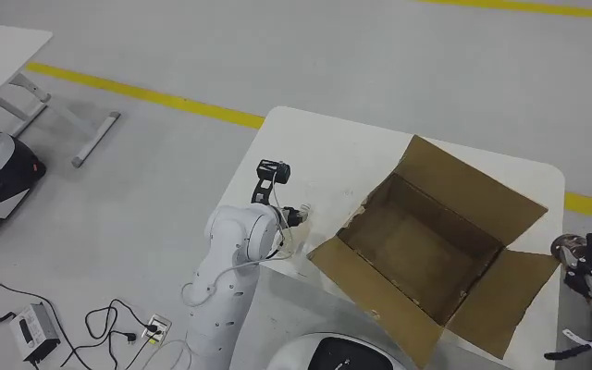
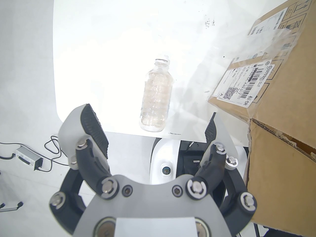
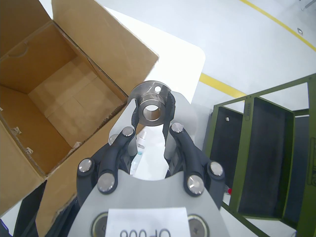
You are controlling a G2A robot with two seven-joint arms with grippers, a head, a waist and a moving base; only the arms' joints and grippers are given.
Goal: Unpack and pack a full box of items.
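Note:
An open cardboard box [image 1: 467, 190] stands on the white table [image 1: 333, 157], and its inside looks bare. A clear plastic bottle [image 2: 156, 97] lies on its side near the table's front edge, beside the box's labelled wall [image 2: 284, 99]. My left gripper [image 2: 150, 119] hovers open just above the bottle's base; it is also visible beside the box's near corner [image 1: 294, 216]. My right gripper [image 3: 152, 114] is shut on a round metal flange [image 3: 151, 108] with a centre hole, held off the box's outer side [image 3: 98, 33], by the table's right end [image 1: 575, 259].
A small bottle [image 3: 140, 146] with a pale label lies under the right gripper. A green metal rack [image 3: 259, 149] stands on the floor beyond the table's right end. Cables and a power adapter [image 1: 35, 331] lie on the floor at the left.

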